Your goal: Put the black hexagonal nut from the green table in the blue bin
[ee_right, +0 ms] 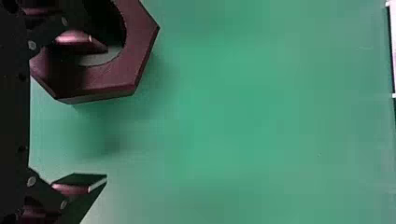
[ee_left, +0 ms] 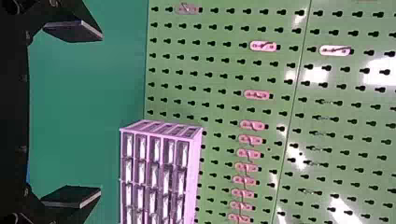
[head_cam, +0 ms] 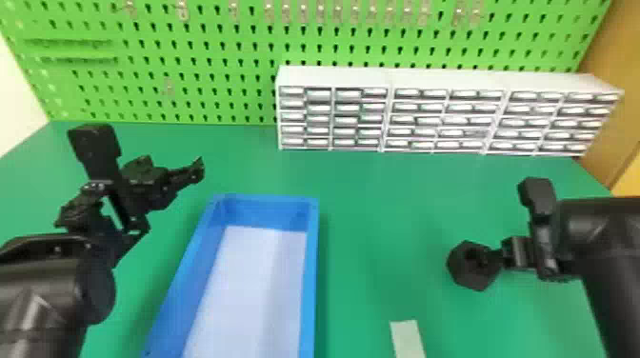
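A workshop (pegboard, small drawers)

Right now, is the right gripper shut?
No, the right gripper stands wide open, one finger overlapping the black hexagonal nut, the other well clear of it.

The left gripper was found at left facing far, the right gripper at right, both with fingers apart.

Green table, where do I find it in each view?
Head view: green table, middle to bottom, around the blue bin.
Left wrist view: between the left gripper and the pegboard.
Right wrist view: across most of it, beyond the nut.
Landmark: the drawer cabinet, in head and left wrist views; perhaps the right's white edge too.
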Robot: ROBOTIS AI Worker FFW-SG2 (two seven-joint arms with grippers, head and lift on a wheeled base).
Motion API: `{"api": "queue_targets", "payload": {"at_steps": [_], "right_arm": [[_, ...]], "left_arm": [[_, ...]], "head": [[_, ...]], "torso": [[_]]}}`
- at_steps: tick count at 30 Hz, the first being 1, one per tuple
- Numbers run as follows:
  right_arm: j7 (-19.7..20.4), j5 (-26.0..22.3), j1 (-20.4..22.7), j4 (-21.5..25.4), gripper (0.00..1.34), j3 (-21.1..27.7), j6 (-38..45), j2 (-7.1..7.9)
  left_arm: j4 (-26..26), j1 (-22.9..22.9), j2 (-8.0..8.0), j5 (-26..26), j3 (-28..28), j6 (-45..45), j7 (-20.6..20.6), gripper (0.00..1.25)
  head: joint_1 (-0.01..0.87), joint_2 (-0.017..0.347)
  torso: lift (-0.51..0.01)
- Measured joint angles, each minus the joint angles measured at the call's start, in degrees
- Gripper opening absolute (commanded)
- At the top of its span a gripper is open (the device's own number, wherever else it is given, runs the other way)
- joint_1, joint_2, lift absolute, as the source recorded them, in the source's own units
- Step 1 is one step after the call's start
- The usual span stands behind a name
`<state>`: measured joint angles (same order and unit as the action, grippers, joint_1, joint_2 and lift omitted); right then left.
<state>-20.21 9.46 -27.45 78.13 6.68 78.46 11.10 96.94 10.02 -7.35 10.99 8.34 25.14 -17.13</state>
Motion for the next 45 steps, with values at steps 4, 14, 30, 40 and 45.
{"api": "queue_targets", "payload": {"at_steps": [4,14,30,40,45], "right_arm": [[0.00,0.00,-0.02,0.00,0.66,-0.13,-0.08,-0.02],[-0.01,0.46,-0.20,0.00,0.44,-1.06,-0.23,0.09],[0.00,1.79,-0.41,0.02,0.25,-2.57,-0.42,0.15],[0.01,1.85,-0.40,0.59,0.25,-2.41,-0.70,0.15],[0.00,3.43,-0.34,2.89,0.25,-2.81,-0.87,0.31]], "left_arm": [[0.00,0.04,0.00,0.00,0.01,0.00,-0.01,1.13],[0.00,0.06,-0.01,-0.08,-0.08,0.00,-0.01,1.13],[0.00,0.00,-0.01,-0.09,0.00,0.09,-0.10,1.13],[0.00,-0.03,-0.01,-0.09,0.09,0.09,-0.10,1.13],[0.00,-0.08,-0.01,-0.09,0.15,0.09,-0.15,1.13]], "head": [[0.666,0.032],[0.666,0.032],[0.666,0.032],[0.666,0.032],[0.666,0.032]], "torso": [[-0.100],[-0.100],[-0.100],[-0.100],[-0.100]]}}
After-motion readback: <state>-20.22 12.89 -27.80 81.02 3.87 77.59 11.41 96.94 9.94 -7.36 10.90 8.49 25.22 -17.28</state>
